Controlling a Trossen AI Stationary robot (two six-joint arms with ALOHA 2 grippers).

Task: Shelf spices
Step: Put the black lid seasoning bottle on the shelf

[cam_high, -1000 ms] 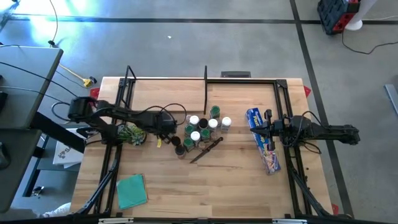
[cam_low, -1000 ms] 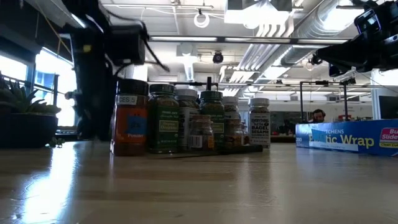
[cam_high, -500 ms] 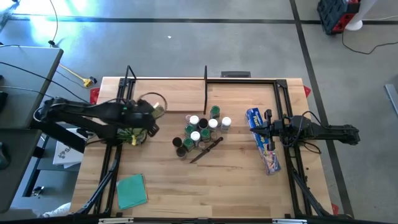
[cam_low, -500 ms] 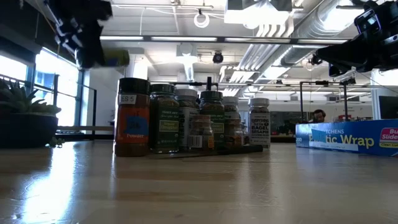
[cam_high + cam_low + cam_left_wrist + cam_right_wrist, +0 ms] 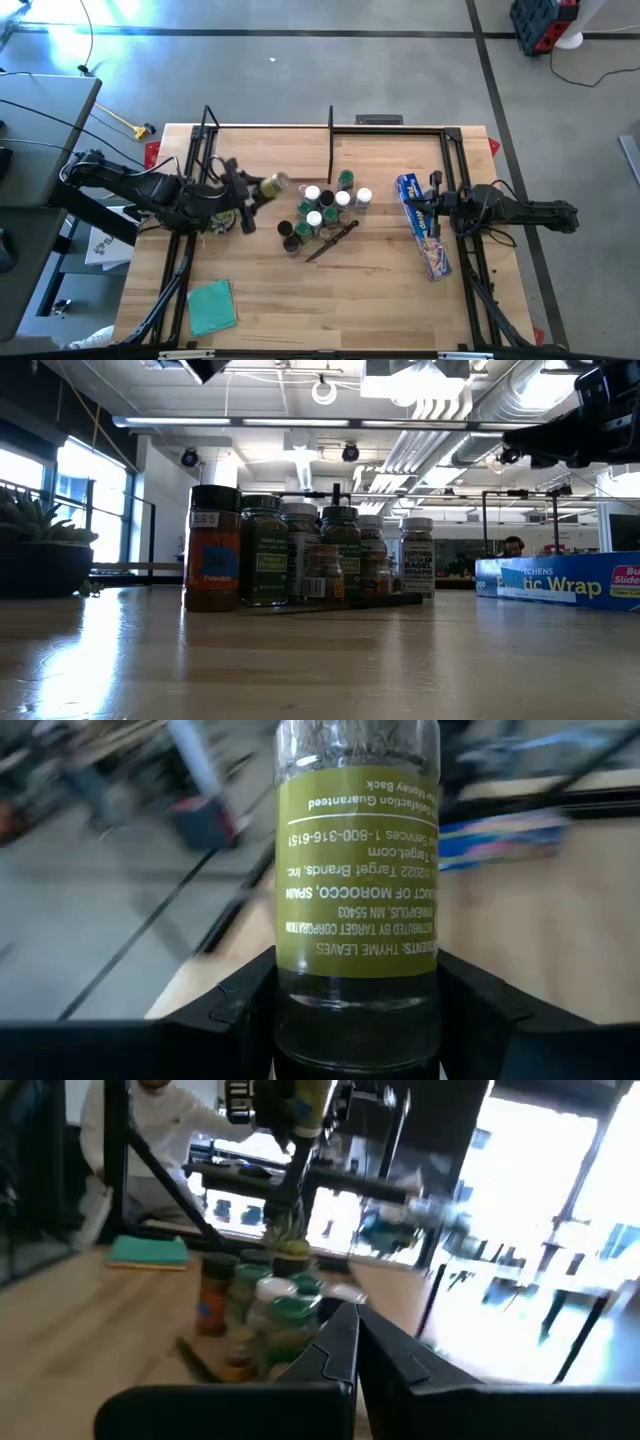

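The left gripper pinches a thyme jar between its two dark fingers, holding it lying sideways in the air above the table, between the shelf and the cluster of spices standing mid-table. The jar's far end sticks out past the fingertips toward that cluster. The right gripper, fingers pressed together, hangs over the blue wrap box.
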